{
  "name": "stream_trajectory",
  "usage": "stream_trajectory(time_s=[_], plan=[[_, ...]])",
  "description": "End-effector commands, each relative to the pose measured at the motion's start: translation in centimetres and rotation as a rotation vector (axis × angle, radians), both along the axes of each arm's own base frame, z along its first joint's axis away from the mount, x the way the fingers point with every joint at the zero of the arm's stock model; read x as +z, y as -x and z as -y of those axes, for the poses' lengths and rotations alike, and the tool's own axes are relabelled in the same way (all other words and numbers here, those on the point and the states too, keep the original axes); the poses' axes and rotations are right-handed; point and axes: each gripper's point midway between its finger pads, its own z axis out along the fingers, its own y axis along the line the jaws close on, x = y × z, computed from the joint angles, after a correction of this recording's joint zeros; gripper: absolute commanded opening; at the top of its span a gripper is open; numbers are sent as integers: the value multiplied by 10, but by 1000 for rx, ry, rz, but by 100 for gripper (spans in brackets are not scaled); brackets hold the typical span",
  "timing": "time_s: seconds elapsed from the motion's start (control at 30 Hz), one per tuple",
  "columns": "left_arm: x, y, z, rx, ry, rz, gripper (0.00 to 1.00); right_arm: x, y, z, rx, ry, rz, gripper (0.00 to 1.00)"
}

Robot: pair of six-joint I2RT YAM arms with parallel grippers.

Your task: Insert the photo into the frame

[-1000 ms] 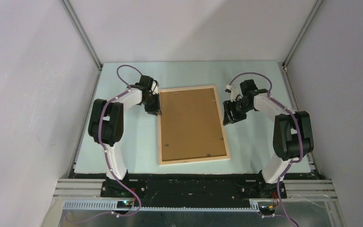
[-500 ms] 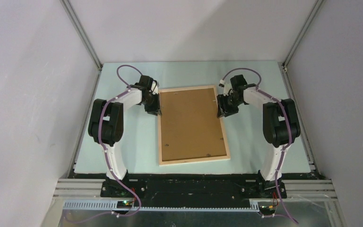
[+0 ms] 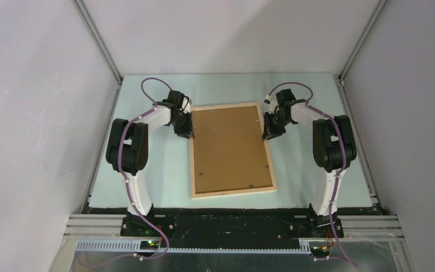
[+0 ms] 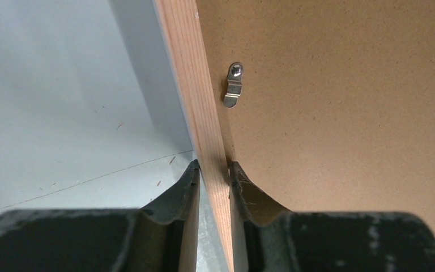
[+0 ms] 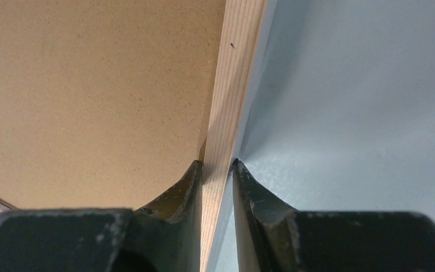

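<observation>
While the frame (image 3: pixel 233 192) lies face down on the surface (image 3: pixel 170 170), the left hand (image 4: pixel 212 170) pinches its left rail. The right hand (image 5: pixel 218 167) pinches the right rail.

No writing, label, brand, number or sign can be read in any view. The wooden frame (image 3: pixel 233 192), its brown backing board (image 3: pixel 229 150) and the pale tabletop (image 3: pixel 170 170) carry none.

frame (image 4: pixel 198 113) rails run past wrist-view edges, backing board (image 4: pixel 345 113) cropped too
</observation>
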Motion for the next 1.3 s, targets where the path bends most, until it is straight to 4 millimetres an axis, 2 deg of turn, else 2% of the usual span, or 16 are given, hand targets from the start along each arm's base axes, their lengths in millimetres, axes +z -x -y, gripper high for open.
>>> stream_trajectory(time_s=[0.0, 0.2, 0.23, 0.3, 0.43, 0.63, 0.77, 0.9, 1.07, 1.27], plan=[[32, -11, 20, -73, 66, 84, 30, 5, -5, 15, -34, -8, 5, 6], [35, -10, 24, -83, 87, 86, 55, 1, 16, 29, -14, 12, -13, 0], [36, -10, 26, -93, 96, 85, 63, 1, 19, 31, -10, 15, -14, 0], [38, -9, 31, -110, 119, 83, 72, -1, 27, 37, -9, 23, -20, 0], [42, -14, 32, -127, 118, 102, 80, -3, 41, 50, -25, 25, -36, 0], [45, -29, 34, -176, 92, 127, 84, -4, 63, 63, 3, 54, -45, 0], [37, -38, 41, -216, 91, 125, 84, -1, 66, 63, 14, 49, -40, 0], [38, -50, 49, -224, 59, 152, 84, -1, 65, 61, 19, 43, -35, 0], [33, -58, 55, -202, 20, 152, 81, -3, 66, 59, 19, 34, -44, 0], [17, -62, 54, -176, -39, 127, 73, -2, 66, 58, 19, 20, -47, 0]])
